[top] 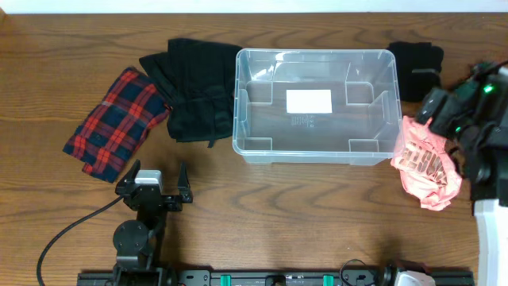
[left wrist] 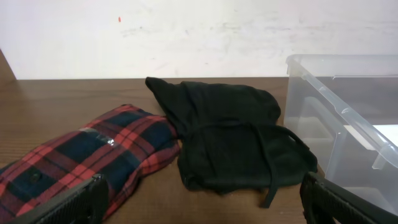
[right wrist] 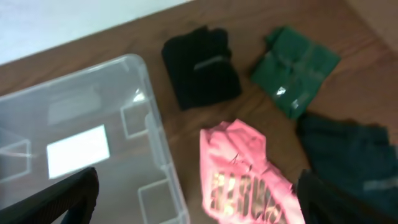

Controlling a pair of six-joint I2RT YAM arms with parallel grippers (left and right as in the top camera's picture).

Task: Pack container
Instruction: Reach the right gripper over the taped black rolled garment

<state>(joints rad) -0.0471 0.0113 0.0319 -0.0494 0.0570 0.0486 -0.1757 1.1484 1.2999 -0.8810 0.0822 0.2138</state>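
seeing the container (top: 270,131) sitting open side up at the middle of the wooden table (top: 317,230), with its long sides running from 9 o'clock to 3 o'clock and a white label (top: 308,101) on its base. finding a black garment (top: 194,91) bunched at 9 o'clock of the container, just beside its wall, and a red plaid garment (top: 115,119) lying further out toward 9 o'clock, meeting the black one's edge. noting a small folded black piece (top: 417,70) at 2 o'clock, near the rim, and a crumpled pink garment (top: 425,163) with printed lettering at 4 o'clock, lying close against the container's corner; not telling whether touching.

showing the left gripper (top: 159,168) at 7 o'clock of the container, well above bare wood, with its jaws standing wide apart and clear of the cloth; in its wrist view, facing the black garment and the plaid one with the container's wall at 3 o'clock.

showing the right gripper (right wrist: 202,199) at 3 o'clock of the container, hanging above the pink garment, with both dark fingers (right wrist: 62,196) sitting in the lower corners of the wrist view, spread wide and not clamping anything. also catching there a folded green garment (right wrist: 298,68) at 1 o'clock of the pink one and a dark garment (right wrist: 348,155) at 3 o'clock of it.
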